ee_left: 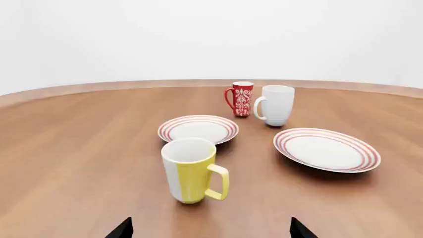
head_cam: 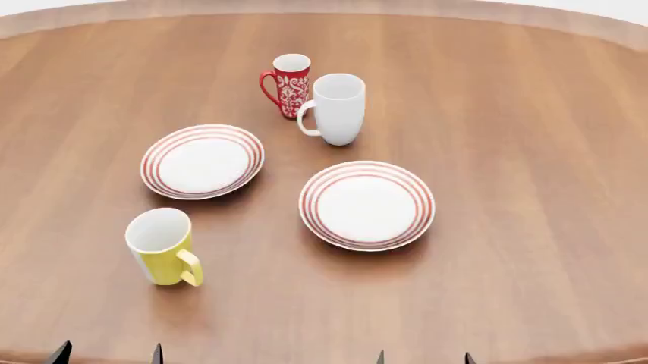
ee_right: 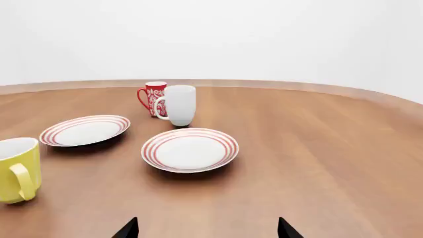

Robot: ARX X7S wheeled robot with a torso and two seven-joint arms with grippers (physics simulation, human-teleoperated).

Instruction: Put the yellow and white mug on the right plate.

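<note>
The yellow and white mug [head_cam: 162,246] stands upright at the table's front left, handle toward the front right; it also shows in the left wrist view [ee_left: 191,170] and the right wrist view [ee_right: 17,170]. The right plate [head_cam: 366,205] lies empty at mid table, also in the left wrist view [ee_left: 326,149] and the right wrist view [ee_right: 189,149]. My left gripper [head_cam: 106,354] is open and empty at the front edge, just short of the mug [ee_left: 207,229]. My right gripper [head_cam: 423,357] is open and empty, in front of the right plate [ee_right: 207,228].
The left plate [head_cam: 202,161] lies behind the yellow mug. A plain white mug [head_cam: 335,108] and a slim red patterned mug [head_cam: 290,84] stand behind the right plate. The round wooden table [head_cam: 526,152] curves away at the back.
</note>
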